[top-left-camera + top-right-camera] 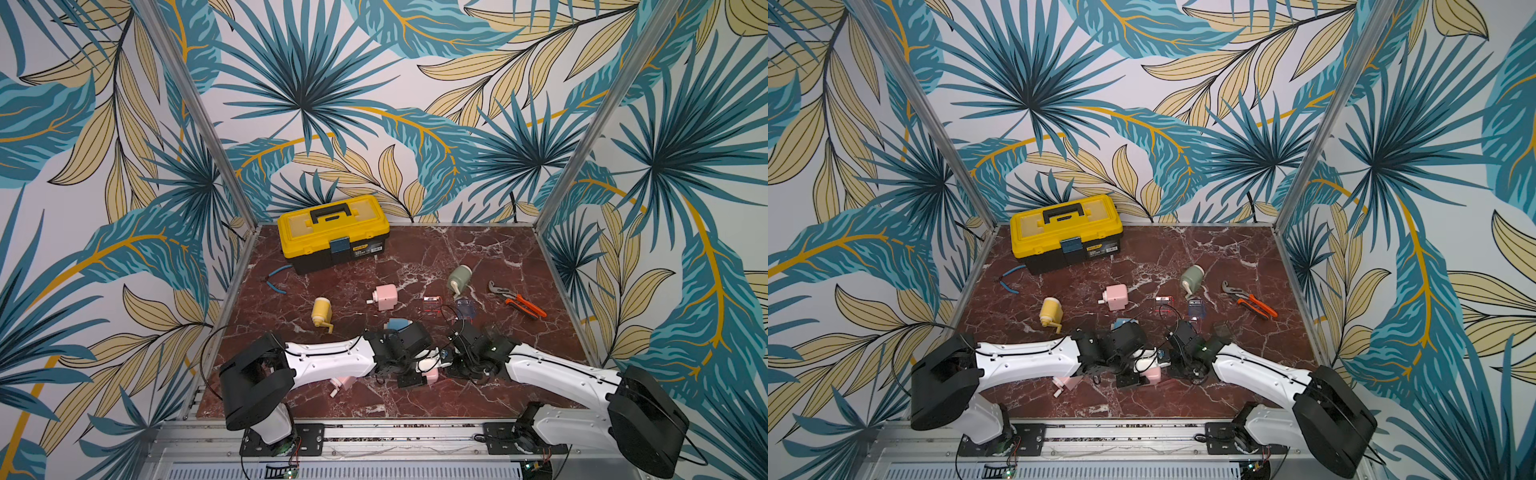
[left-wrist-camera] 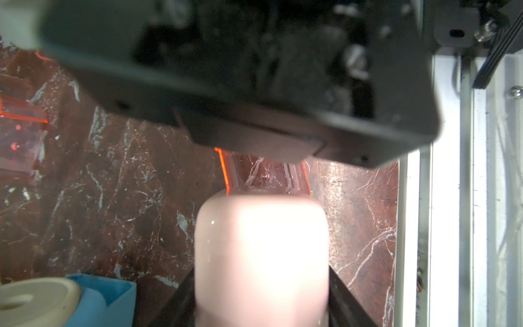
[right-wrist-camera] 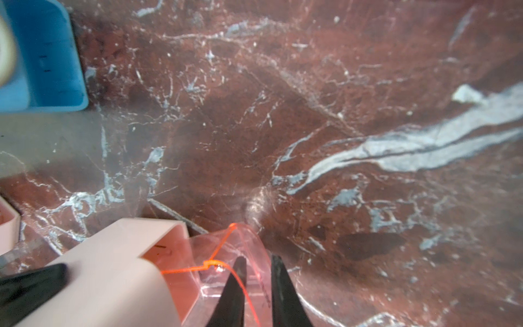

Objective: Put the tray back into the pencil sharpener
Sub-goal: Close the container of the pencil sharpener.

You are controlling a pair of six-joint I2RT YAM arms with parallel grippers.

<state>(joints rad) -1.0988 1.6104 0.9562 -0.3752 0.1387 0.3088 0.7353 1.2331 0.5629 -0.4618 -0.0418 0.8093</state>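
Note:
My left gripper (image 2: 261,297) is shut on a pale pink pencil sharpener (image 2: 261,254), with a black finger on each side of its body. A clear pink tray (image 2: 266,175) with orange edges sticks out of the sharpener's open end. In the right wrist view the tray (image 3: 226,254) has one end in the sharpener's (image 3: 113,269) opening. My right gripper (image 3: 259,283) is part open around the tray's side wall. In both top views the two grippers meet low over the table's front middle, around the sharpener (image 1: 431,375) (image 1: 1153,374).
A yellow toolbox (image 1: 332,232) stands at the back left. Yellow (image 1: 322,313), pink (image 1: 385,296), green (image 1: 460,277) and blue (image 1: 399,324) sharpeners lie mid-table, with a red tray (image 1: 432,302) and a bluish tray (image 1: 465,308). Orange pliers (image 1: 519,303) lie right. Another pink sharpener (image 1: 343,382) lies under the left arm.

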